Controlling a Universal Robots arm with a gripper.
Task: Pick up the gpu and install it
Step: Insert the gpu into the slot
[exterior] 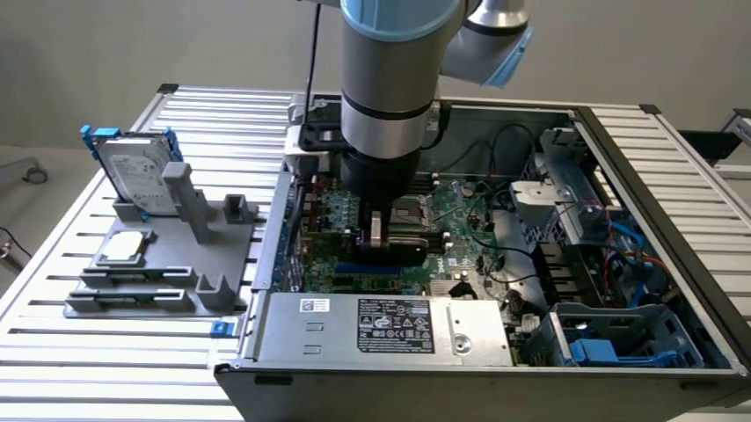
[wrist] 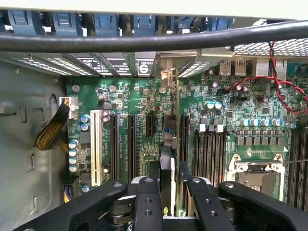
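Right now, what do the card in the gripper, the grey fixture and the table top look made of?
The gpu: a thin circuit board seen edge-on; its dark cover looks like matte plastic. The grey fixture: probably matte plastic, judging by its even colour and blocky moulded shapes. The table top: ribbed silver metal, likely aluminium, with a dull sheen.

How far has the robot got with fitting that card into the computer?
Done: the gpu is picked up and brought to the motherboard's expansion slots inside the open computer case. In hand: the gripper is opening to let go of it. Left: finishing the release and moving the gripper away; whether the card has entered a slot I cannot tell.
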